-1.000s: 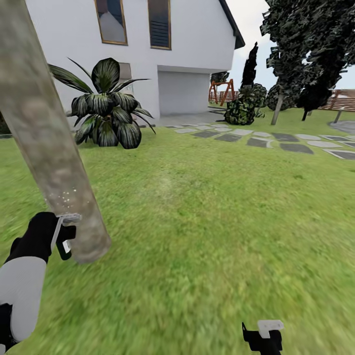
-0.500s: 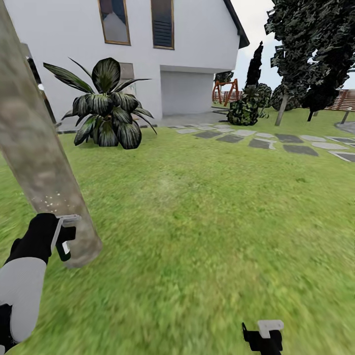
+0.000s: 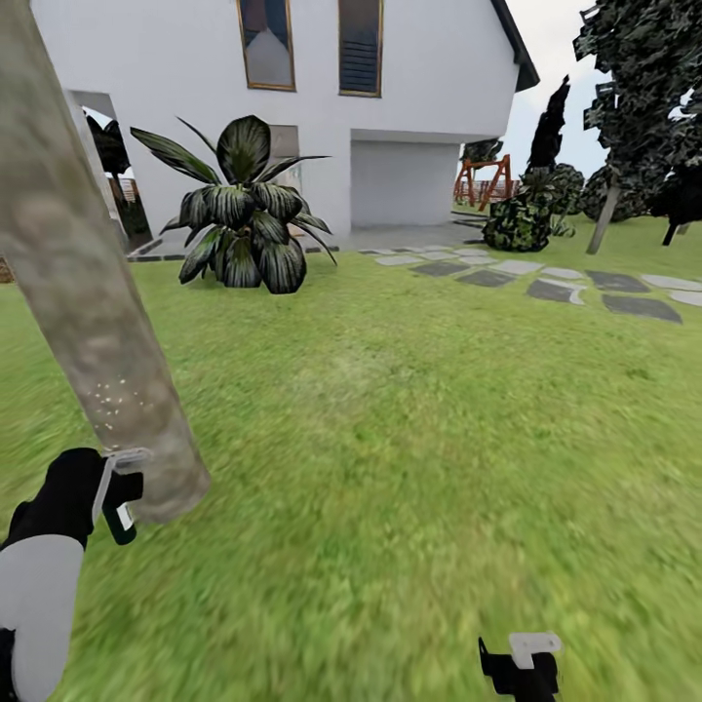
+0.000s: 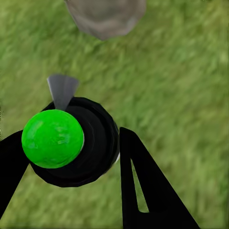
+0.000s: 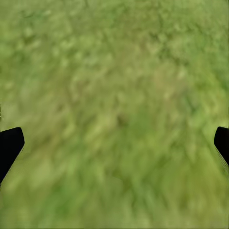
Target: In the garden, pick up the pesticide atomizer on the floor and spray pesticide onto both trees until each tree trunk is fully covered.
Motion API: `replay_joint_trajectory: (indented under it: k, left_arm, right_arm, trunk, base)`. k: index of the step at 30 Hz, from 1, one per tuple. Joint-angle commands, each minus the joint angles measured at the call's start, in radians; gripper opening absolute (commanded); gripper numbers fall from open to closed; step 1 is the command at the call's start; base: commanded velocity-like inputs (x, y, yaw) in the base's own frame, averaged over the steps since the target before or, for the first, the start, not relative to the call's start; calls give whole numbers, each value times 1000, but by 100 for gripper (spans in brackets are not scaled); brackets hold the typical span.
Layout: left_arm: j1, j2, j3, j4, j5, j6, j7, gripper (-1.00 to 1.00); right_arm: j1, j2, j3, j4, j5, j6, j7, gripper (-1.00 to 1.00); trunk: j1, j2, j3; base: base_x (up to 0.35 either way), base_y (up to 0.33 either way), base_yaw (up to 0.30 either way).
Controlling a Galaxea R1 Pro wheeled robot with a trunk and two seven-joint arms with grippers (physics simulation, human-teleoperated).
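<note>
Trunk [image 3: 93, 322] close ahead of atomizer [image 3: 120, 517]; striped plant [image 3: 244, 210] beyond.

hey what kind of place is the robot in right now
A house garden, most likely: a wide green lawn, a white house behind it, stepping stones across the grass, and a tree trunk close at its left.

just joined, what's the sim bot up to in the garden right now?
The left tool is shut on the small dark spray bottle, holding it close to the base of the thick, pale grey-brown tree trunk. A patch of fine white specks sits low on the bark; the trunk above it looks bare. The right tool hangs open over the green lawn, holding nothing. Behind are a white house and a striped broad-leaved plant.
</note>
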Motion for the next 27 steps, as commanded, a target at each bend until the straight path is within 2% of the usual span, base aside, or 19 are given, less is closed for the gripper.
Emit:
replay_joint_trajectory:
  k: [1,4,7,9,17,27]
  left_arm:
    - [-1,0,4,-1,-11,3,-10,-100]
    - [9,11,8,0,-17,-12,-10,-100]
    - [83,15,7,0,-14,-79,-10,-100]
    - [91,11,7,0,-12,-91,-9,-100]
    - [96,8,10,0,-14,-97,-7,-100]
    - [98,6,21,15,-11,-100,-1,-100]
  right_arm:
    - [0,0,9,0,-8,-2,-3,100]
    - [0,0,9,0,-8,-2,-3,100]
    - [0,0,9,0,-8,-2,-3,100]
    - [0,0,9,0,-8,-2,-3,100]
    - [0,0,9,0,-8,-2,-3,100]
    - [0,0,9,0,-8,-2,-3,100]
  trunk:
    - [0,0,-1]
    - [0,0,-1]
    - [0,0,-1]
    - [0,0,-1]
    - [0,0,-1]
    - [0,0,-1]
  base:
    - [285,-135,212]
    - [306,-80,72]
    - [323,-39,7]
    - [293,-124,46]
    - [176,-220,260]
    - [9,-273,271]
